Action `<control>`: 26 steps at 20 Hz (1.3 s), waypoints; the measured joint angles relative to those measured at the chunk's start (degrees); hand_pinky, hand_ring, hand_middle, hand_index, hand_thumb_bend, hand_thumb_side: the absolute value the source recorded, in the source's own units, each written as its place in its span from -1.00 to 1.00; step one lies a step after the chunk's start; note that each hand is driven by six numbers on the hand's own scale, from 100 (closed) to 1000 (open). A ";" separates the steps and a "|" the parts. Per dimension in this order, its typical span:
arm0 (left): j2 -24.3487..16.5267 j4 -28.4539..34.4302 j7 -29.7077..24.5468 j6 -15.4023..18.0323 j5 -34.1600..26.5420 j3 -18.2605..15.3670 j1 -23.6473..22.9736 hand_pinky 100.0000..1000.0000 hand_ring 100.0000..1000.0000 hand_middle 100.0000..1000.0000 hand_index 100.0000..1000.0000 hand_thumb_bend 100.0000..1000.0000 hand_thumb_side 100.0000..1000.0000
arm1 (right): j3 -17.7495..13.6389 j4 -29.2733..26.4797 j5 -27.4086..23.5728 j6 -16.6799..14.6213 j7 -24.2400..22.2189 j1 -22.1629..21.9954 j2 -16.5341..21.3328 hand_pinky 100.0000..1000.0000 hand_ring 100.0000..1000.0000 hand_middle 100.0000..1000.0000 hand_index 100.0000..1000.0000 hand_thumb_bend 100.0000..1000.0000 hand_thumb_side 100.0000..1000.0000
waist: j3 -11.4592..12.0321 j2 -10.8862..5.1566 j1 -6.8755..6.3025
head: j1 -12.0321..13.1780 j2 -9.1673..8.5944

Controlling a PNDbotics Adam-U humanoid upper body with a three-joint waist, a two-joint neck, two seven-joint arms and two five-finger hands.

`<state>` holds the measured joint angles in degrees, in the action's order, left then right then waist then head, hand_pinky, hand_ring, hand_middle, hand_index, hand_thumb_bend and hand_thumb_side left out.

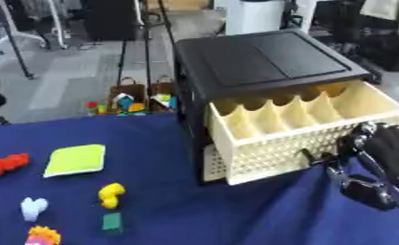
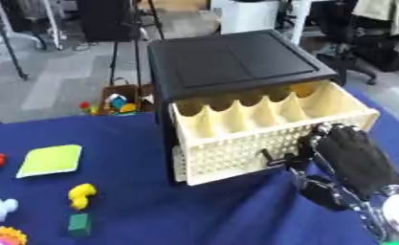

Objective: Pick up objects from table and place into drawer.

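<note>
A black cabinet [image 2: 236, 60] stands on the blue table, its cream lattice drawer [image 2: 236, 139] pulled out and split by dividers into several slots, which look empty. My right hand [image 2: 353, 160] is at the drawer's front right, back toward me, fingers closed on a small dark handle [image 2: 273, 160]. On the left of the table lie a yellow-green flat pad [image 1: 75, 159], a red piece [image 1: 5, 164], a yellow piece [image 1: 111, 194], a pale white piece [image 1: 33, 207], a green block [image 1: 112, 221] and an orange-yellow piece [image 1: 43, 236]. My left hand does not show.
The blue tablecloth [image 1: 236, 215] covers the table. Behind its far edge, baskets of colourful toys [image 1: 135, 100] sit on the grey floor, with stand legs and a chair further back.
</note>
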<state>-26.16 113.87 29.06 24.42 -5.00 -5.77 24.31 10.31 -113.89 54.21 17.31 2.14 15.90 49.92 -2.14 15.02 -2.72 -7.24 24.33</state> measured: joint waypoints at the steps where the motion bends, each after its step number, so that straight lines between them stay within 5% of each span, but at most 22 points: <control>1: 0.00 0.00 0.00 0.00 -0.01 0.00 0.00 0.31 0.51 0.60 0.68 -0.44 1.00 | 0.05 0.14 -0.20 -0.02 0.76 0.29 0.01 -0.53 -0.39 -0.79 -0.66 -0.85 -0.64 | 0.04 0.00 0.01 | 0.00 -0.01; 11: 0.00 0.00 -0.04 0.00 -0.09 0.31 0.02 0.31 0.51 0.60 0.68 -0.44 1.00 | 1.05 0.22 -2.39 -1.66 3.84 3.77 0.27 -0.54 -0.42 -0.82 -0.66 -0.82 -0.64 | 0.38 0.00 0.37 | -0.08 -0.25; 26: 0.00 0.00 -0.04 0.00 -0.20 0.31 0.18 0.31 0.51 0.60 0.68 -0.45 1.00 | 0.88 0.21 -2.63 -0.42 2.25 0.65 0.29 -0.55 -0.44 -0.76 -0.65 -0.78 -0.66 | 0.06 0.00 0.16 | -0.05 -0.27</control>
<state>-26.16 113.86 29.02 24.41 -5.20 -5.45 24.49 11.18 -113.68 51.58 16.89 4.39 16.56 50.20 -2.08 15.01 -2.55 -7.29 24.06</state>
